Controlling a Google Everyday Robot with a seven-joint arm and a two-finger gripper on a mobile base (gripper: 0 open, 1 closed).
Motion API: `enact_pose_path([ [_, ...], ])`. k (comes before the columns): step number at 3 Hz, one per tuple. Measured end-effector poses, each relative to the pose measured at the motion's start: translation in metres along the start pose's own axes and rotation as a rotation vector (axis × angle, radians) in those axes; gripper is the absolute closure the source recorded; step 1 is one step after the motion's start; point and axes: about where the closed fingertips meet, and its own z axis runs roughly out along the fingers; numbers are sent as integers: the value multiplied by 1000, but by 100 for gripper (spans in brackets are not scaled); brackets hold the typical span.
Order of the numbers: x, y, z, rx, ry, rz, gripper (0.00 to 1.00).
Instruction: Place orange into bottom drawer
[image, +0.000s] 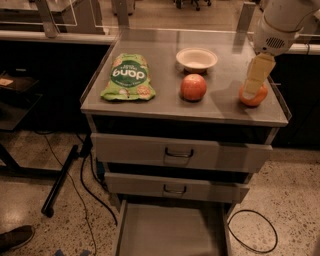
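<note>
My gripper (251, 90) at the orange (260, 98), on the right end of the cabinet top (220, 106).
My gripper comes down from the far right and overlaps the orange's left part; I cannot tell whether it is gripping or loose. The orange sits near the top's near right corner. To its left lies an apple (193, 87), with a bowl (197, 58) farther back. Below, the bottom drawer (170, 232) stands pulled out.

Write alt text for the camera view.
The robot's cream pincer is at the round bright orange fruit near the right edge of the grey metal cabinet top; the lowest grey metal drawer stands open below.
</note>
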Motion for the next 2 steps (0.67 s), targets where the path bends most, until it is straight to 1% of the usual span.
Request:
enact_pose_path([
  [1, 0, -7, -1, 13, -6, 6, 0],
  [2, 13, -10, 19, 1, -11, 23, 0],
])
